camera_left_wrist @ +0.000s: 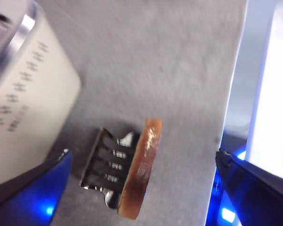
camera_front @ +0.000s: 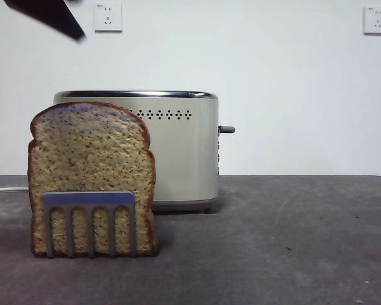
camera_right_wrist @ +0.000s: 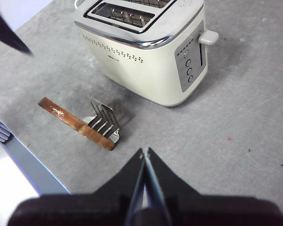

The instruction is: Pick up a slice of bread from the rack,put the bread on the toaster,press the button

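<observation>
Slice of bread tan, speckled, dark brown crust; toaster cream-beige, chrome rim; rack steel-grey.

I see the slice of bread standing straight up in the rack. It is big and tan with little specks, a dark brown crust and a round top. The rack is small and shiny, with thin bars like a comb. It sits on the table just in front of the toaster. The toaster is a cream box with a shiny top rim and a row of tiny holes. Its two slots look empty. The button sticks out from its narrow end.
</observation>
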`<state>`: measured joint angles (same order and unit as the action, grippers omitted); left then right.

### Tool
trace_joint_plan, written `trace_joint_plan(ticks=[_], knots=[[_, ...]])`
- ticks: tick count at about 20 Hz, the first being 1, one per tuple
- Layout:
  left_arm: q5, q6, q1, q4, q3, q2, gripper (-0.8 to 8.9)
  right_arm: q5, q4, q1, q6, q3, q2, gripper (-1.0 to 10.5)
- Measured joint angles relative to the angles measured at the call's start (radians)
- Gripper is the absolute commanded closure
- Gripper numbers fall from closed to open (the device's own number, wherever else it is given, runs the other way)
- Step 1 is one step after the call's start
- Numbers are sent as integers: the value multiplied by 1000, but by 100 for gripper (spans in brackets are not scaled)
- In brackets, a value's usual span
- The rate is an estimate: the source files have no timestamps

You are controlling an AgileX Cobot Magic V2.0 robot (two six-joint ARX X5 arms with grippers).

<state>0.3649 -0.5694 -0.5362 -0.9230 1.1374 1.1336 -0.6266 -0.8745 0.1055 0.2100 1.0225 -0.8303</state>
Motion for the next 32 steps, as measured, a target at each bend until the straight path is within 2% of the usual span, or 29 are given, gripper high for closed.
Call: trace_joint_plan(ticks=[6,10,12,13,14,25,32], knots=[[-150,-69,-103,-1,0,174,269,0,0,0,8,0,0,958],[-180,-97,-113,2,0,254,526,0,0,0,8,0,0,958],[-180,-100,-113,11,0,265,736,0,0,0,8,0,0,958],[-180,-101,-113,19,0,264,805,0,0,0,8,0,0,958],[-180,-101,-113,23,0,263,824,0,0,0,9,0,0,958],[-180,-101,-113,-3,16,248,822,0,0,0,12,0,-16,958],[-205,-103,-115,-132,354,225,822,0,0,0,12,0,-27,958]])
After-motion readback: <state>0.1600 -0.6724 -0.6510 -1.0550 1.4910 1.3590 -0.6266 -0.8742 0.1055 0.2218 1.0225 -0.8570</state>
